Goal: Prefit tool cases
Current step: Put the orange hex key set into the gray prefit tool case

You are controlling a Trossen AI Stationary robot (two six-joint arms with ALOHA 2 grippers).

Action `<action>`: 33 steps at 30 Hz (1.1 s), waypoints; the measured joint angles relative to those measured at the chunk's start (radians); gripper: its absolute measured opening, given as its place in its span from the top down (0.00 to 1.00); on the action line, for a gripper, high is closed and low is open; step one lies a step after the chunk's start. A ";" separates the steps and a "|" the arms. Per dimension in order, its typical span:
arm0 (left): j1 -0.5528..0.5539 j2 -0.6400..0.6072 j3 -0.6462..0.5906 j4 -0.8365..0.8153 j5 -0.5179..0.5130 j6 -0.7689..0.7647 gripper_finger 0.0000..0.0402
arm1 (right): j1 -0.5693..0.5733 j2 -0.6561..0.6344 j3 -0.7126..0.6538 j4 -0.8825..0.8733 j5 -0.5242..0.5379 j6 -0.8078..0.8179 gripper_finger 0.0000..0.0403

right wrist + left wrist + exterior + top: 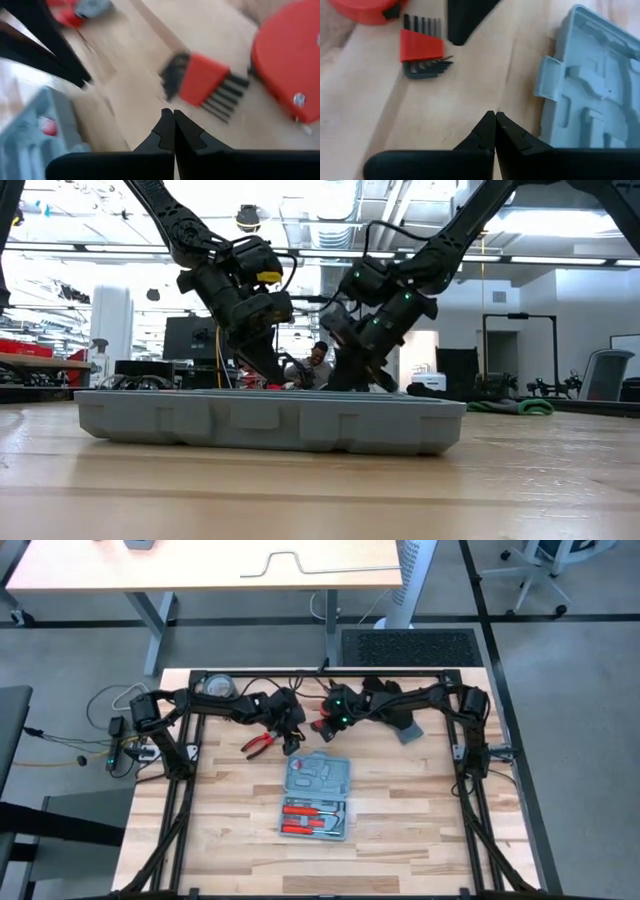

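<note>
An open blue-grey plastic tool case [317, 793] with rounded corners lay flat near the middle of the pale wooden desk [420, 820], its upper half showing bare moulded recesses and its lower half holding red-handled tools [312, 817]. Both dark robot arms reached in over the far side of the desk, just beyond the case. The left end effector [494, 116] hung above bare wood beside the case's small latch tab, its two black fingers pressed together and holding nothing. The right end effector [173, 114] was likewise closed and empty, poised over a red-holdered set of black hex keys [202, 82] that lay next to a round red object [290, 65]. A pair of red-handled pliers [260, 745] rested on the desk near the left arm, apart from the case. A person [318, 363] could be seen in the room beyond the desk, between the two arms.
</note>
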 joint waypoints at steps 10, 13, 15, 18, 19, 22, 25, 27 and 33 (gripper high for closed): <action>-0.063 -0.024 -0.045 0.062 0.058 -0.029 1.00 | 0.000 0.031 0.063 -0.002 0.000 -0.016 1.00; -0.066 -0.079 -0.136 0.194 0.058 -0.105 1.00 | 0.000 0.029 0.067 -0.018 0.025 -0.037 1.00; -0.064 -0.115 -0.199 0.285 0.057 -0.153 1.00 | 0.000 0.030 0.065 -0.033 0.027 -0.051 1.00; -0.056 -0.156 -0.267 0.343 0.054 -0.195 1.00 | 0.000 0.030 0.065 -0.029 0.027 -0.057 1.00; -0.053 -0.165 -0.279 0.352 0.052 -0.206 1.00 | 0.000 0.030 0.065 -0.026 0.027 -0.058 1.00; -0.052 -0.172 -0.293 0.351 0.045 -0.231 1.00 | 0.000 0.030 0.065 -0.028 0.029 -0.072 1.00; -0.059 -0.172 -0.294 0.359 0.042 -0.237 1.00 | 0.000 0.046 0.068 -0.019 0.030 -0.074 1.00; -0.065 -0.172 -0.294 0.362 0.032 -0.245 1.00 | 0.000 0.066 0.071 -0.022 0.027 -0.056 1.00; -0.083 -0.172 -0.294 0.356 0.030 -0.250 1.00 | 0.051 0.089 0.104 -0.094 0.058 -0.084 1.00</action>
